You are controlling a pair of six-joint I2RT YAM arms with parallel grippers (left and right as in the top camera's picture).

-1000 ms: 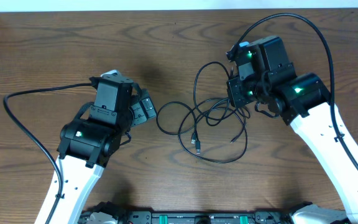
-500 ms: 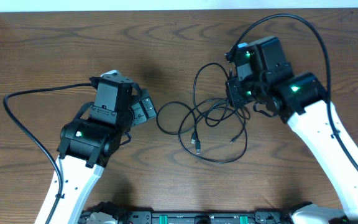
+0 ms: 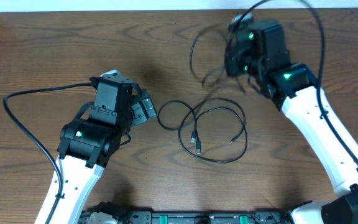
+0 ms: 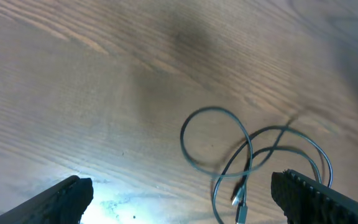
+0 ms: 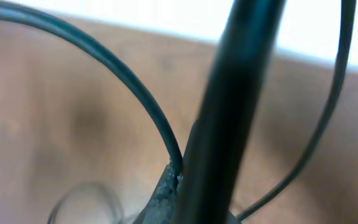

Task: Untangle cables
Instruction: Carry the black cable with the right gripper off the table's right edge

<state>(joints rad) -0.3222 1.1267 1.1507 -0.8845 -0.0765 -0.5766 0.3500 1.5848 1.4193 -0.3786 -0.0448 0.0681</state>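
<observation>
Thin black looped cables [image 3: 193,116]: my right jaws clamp a raised strand [image 3: 192,53]; left jaws, gaping empty, nearer loops on counter [image 3: 55,56].

A brown wood-grain table [image 3: 36,50] is seen, bordered along its far edge by a white strip [image 3: 104,5], with soft shadows cast on it.

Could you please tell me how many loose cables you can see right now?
2: one black cable looped at the centre of the table, and one blurred cable held up by the right claw. Others may be hidden.
</observation>
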